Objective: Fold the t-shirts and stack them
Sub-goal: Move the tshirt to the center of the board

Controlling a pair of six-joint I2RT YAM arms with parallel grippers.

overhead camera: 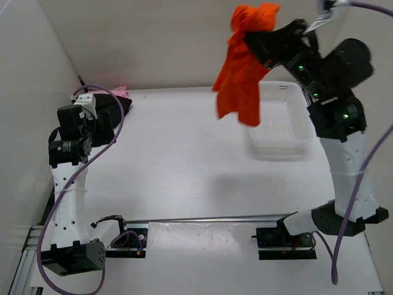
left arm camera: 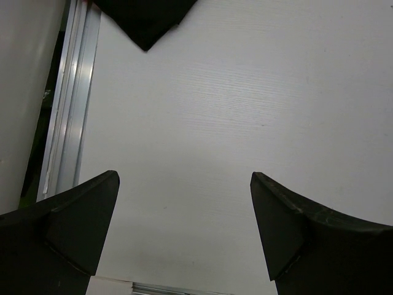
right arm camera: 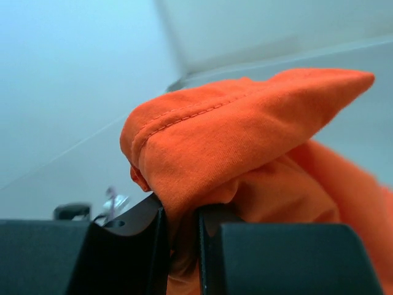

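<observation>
- Hanging high above the tabletop [overhead camera: 184,160], the orange t-shirt [overhead camera: 241,74] dangles from the right claw [right arm camera: 181,215]. The claw has pinched down to a narrow slit on a bunched fold beside a stitched hem.
- The rest of that shirt droops in a twisted column in front of the white mesh basket [overhead camera: 279,138], clear of both the basket and the tabletop. Holding it this high probably lets the cloth drop out of its crumple so it can be carried over the open middle.
- The grip is on a wad of cloth, not a shoulder or corner, so the shirt hangs narrow and uneven. Spreading it flat will likely need a second hold.
- The left claw [left arm camera: 184,178] is spread wide with nothing in it, aimed down at bare tabletop near the left rail. A corner of the black t-shirt [left arm camera: 144,18] lies just beyond it, apart from both fingers. This looks like a waiting pose, kept out of the way.
- The black t-shirt sits at the far left of the tabletop, with a sliver of the pink t-shirt [overhead camera: 121,91] showing behind it, right against it. I cannot tell whether either is folded.
- The orange shirt is not yet folded or stacked.
</observation>
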